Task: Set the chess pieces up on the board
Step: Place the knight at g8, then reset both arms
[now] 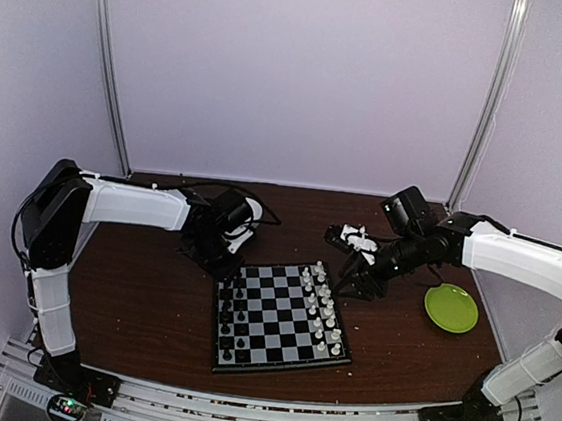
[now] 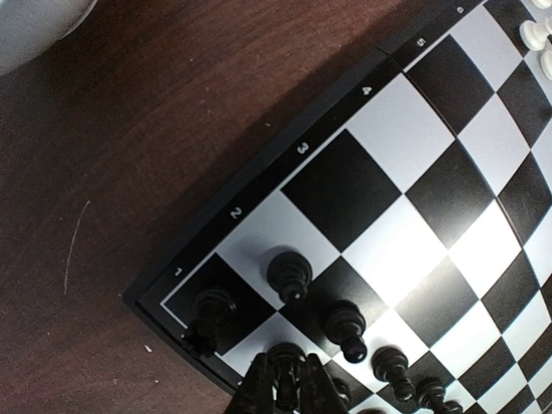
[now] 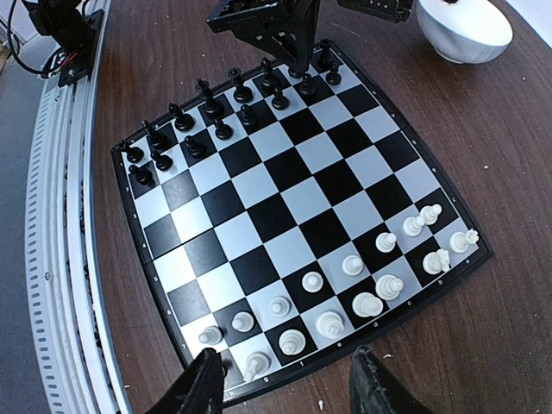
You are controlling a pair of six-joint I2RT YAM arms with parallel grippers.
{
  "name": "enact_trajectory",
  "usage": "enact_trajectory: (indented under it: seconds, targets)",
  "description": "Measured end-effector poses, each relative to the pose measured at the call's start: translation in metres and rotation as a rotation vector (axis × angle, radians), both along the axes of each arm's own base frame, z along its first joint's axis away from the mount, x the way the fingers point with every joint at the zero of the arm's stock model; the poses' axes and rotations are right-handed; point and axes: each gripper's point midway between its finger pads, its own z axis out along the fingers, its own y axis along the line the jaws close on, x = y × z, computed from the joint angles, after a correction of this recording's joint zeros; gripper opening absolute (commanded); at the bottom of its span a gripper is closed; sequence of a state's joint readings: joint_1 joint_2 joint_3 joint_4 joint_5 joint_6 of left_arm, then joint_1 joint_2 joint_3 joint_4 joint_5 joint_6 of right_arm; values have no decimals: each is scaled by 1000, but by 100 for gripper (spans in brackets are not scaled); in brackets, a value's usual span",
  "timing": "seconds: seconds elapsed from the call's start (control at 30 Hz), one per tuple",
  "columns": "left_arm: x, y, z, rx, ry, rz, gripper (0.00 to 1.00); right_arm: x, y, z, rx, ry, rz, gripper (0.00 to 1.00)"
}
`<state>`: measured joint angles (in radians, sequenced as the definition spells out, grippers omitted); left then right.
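The board (image 1: 275, 315) is lying on the bench (image 1: 141, 296) between the arms, with black pieces (image 1: 233, 316) lining its left side and white pieces (image 1: 323, 310) its right. The left jaws are standing almost closed over one black piece (image 2: 285, 354) near the far-left corner (gripping or merely touching, I cannot tell). The right jaws are hanging wide open and empty, just off the white side.

light: dim, soft, from above | glare: bright patch mid-board (image 2: 405, 259), left wrist view | shadows: short, faint under pieces (image 3: 312, 280) | distortion: board edges bow in wrist views | top view: soft, grainy
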<state>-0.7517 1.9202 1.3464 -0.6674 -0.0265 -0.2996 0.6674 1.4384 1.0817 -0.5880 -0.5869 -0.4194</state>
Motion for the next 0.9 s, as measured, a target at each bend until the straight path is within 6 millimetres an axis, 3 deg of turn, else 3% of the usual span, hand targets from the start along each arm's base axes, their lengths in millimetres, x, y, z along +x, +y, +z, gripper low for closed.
enact_trajectory:
  seconds: [0.27, 0.37, 0.5, 0.6, 0.63, 0.67, 0.7, 0.73, 0.77, 0.9]
  targets:
    - [-2, 2, 2, 7, 3, -1, 26, -1, -1, 0, -3, 5, 0, 51]
    - [-3, 4, 17, -7, -15, -1, 29, 0, -2, 2, -9, 9, -6, 51]
    - [-4, 8, 64, -54, -94, -12, 36, 14, -10, 23, 0, -32, -50, 51]
    - [-1, 15, 110, -87, -204, -20, 49, 36, -29, 55, 28, -123, -141, 54]
    - [1, 18, 124, -93, -239, -20, 54, 44, -37, 66, 40, -152, -180, 69]
    - [3, 22, 140, -98, -284, -19, 64, 52, -48, 79, 54, -189, -231, 97]
    - [7, 28, 156, -101, -332, -13, 70, 62, -62, 94, 67, -230, -298, 100]
    - [11, 36, 174, -100, -386, 1, 90, 73, -79, 110, 81, -280, -375, 100]
    - [14, 43, 186, -93, -426, 8, 97, 79, -91, 121, 94, -309, -433, 100]
    - [30, 82, 236, -50, -615, 108, 98, 103, -154, 172, 147, -459, -741, 99]
